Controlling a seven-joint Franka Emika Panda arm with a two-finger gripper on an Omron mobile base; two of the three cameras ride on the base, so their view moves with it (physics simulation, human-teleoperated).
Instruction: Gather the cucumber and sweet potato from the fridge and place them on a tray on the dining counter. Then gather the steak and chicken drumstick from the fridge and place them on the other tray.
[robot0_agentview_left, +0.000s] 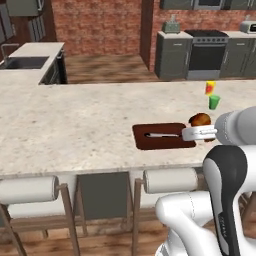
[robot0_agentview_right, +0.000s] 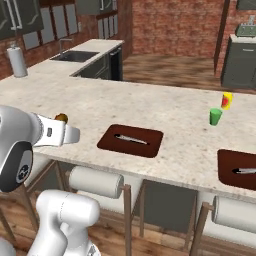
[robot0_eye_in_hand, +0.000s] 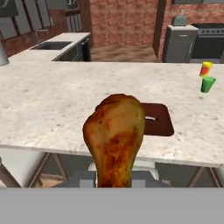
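I see the chicken drumstick (robot0_eye_in_hand: 114, 138) standing upright, fat end up, clenched in my fingers (robot0_eye_in_hand: 114, 177) above the near edge of the speckled counter (robot0_agentview_left: 75, 120). A brown tray (robot0_agentview_left: 162, 136) lies just beyond it; brick walls stand far behind.

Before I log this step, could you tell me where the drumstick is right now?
The drumstick is held in the hand, in the air at the counter's near edge, just right of the brown tray in the left base view.
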